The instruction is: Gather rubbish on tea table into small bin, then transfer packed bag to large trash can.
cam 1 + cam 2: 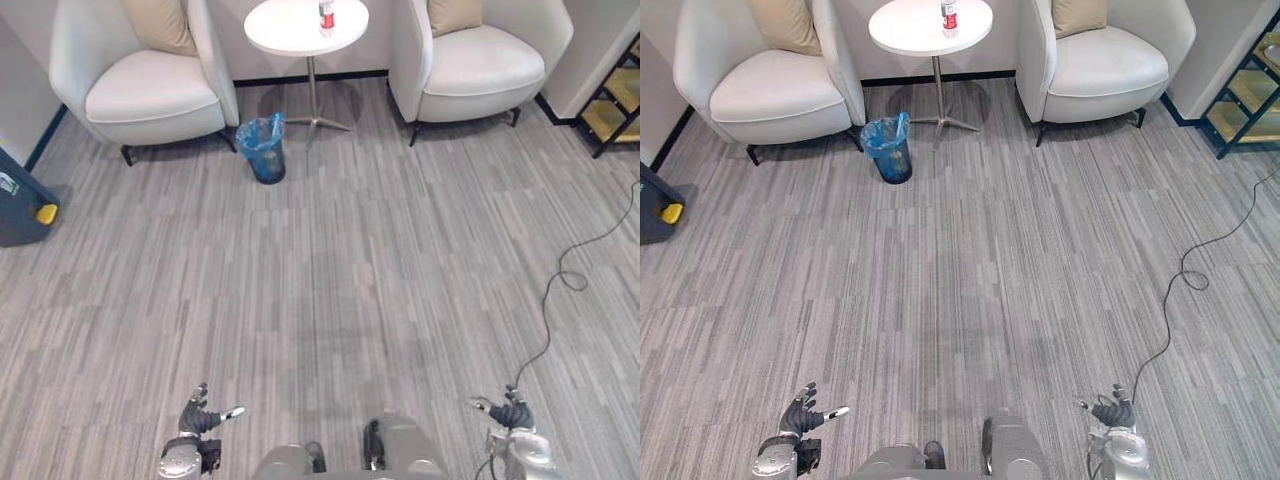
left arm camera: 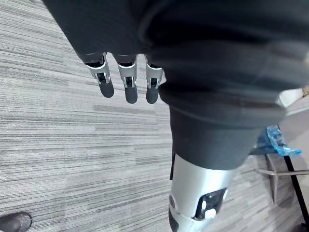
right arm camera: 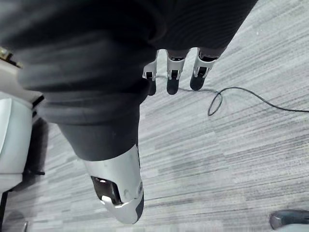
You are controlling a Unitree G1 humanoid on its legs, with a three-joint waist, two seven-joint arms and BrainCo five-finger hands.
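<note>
Judged as approach step, left hand (image 1: 198, 420) and right hand (image 1: 512, 413) open-fingered, empty; probably needed walking to 12 o'clock toward red-and-white bottle (image 1: 326, 17) on round white tea table (image 1: 285, 30).

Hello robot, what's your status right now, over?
Left hand and right hand open, holding nothing. Bottle stands on round table; small bin with blue bag beside its foot. Armchairs flank the table.

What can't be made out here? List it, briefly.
Small bin: contents, hidden by its blue bag, eye views.
Label text of the red-and-white bottle on the tea table: too small to read, eye views.
Dark container: cut off by the left edge, eye views; its type unclear.
</note>
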